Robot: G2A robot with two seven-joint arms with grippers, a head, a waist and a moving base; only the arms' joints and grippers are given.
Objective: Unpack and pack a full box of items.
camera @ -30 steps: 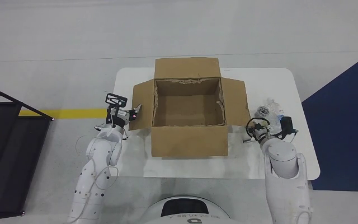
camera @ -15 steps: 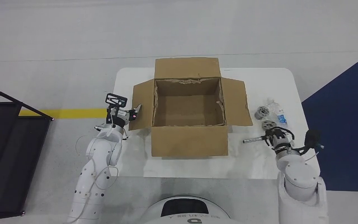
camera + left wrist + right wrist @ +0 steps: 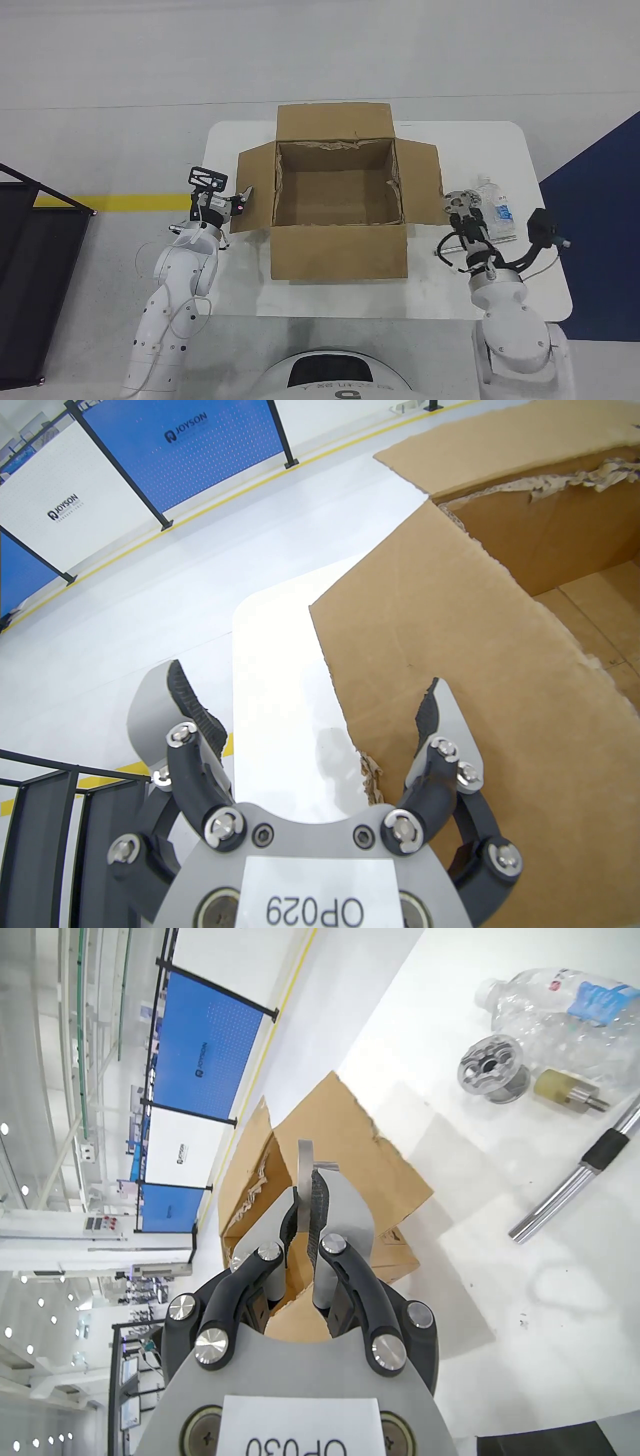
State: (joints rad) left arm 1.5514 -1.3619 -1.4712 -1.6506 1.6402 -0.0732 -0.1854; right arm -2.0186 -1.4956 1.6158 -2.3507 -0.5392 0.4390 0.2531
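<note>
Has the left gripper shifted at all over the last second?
No. In the top view the left gripper sits at the same spot as before, open, against the side flap of the cardboard box.

The box (image 3: 338,250) is brown, table (image 3: 470,150) white, bottle (image 3: 545,1023) clear with blue label, disc (image 3: 305,1168) and rod (image 3: 555,1196) silver.

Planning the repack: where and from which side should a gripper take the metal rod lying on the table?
Grip the metal rod at its black sleeve, coming from straight above and closing across its length. It lies flat on the table, slim and round, and the sleeve likely slips less than the polished shaft.
</note>
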